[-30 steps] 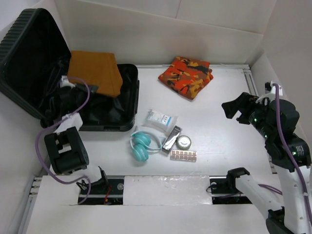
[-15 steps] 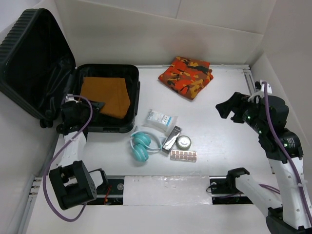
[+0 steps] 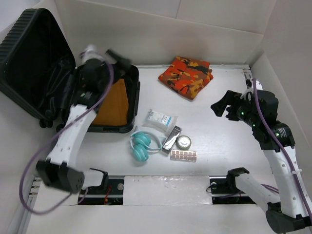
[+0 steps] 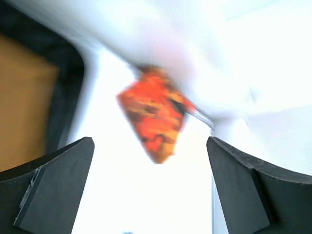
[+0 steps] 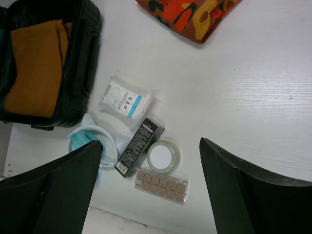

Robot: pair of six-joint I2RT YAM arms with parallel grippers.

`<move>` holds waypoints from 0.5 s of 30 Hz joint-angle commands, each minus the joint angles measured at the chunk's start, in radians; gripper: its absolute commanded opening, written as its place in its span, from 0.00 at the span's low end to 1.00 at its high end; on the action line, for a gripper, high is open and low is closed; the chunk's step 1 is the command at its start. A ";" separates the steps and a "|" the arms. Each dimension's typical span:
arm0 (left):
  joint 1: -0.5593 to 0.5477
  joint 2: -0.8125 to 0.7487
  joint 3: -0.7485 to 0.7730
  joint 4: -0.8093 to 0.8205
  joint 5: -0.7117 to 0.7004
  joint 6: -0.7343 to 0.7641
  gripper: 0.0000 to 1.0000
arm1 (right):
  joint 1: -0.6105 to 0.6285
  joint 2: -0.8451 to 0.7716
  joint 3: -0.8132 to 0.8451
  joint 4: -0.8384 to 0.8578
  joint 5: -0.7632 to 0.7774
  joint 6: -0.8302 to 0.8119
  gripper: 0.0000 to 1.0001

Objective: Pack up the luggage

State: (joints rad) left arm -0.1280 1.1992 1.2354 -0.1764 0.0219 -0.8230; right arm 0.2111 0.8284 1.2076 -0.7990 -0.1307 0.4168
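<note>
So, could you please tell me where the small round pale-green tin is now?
In the top view the small round pale-green tin sits centrally, right of the slim black box and behind the clear blister pack.

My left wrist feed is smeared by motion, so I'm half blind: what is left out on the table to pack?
Observer: Five small items cluster right of the luggage: teal headphones, a white packet, a slim black box, a round tin and a blister pack.
Operator: Is the right hand busy with any of them?
Observer: No, the right hand hangs open and empty, raised off the table.
Operator: And the lid?
Observer: The lid stands open, tilted back to the left.
</note>
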 commanded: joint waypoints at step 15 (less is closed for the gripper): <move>-0.476 1.188 0.909 0.060 0.063 -0.349 0.90 | 0.010 0.002 0.052 -0.005 0.069 -0.012 0.87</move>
State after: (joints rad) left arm -0.6170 2.3726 2.0850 -0.1421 0.0715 -1.0019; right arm 0.2111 0.8436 1.2156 -0.8082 -0.0910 0.4107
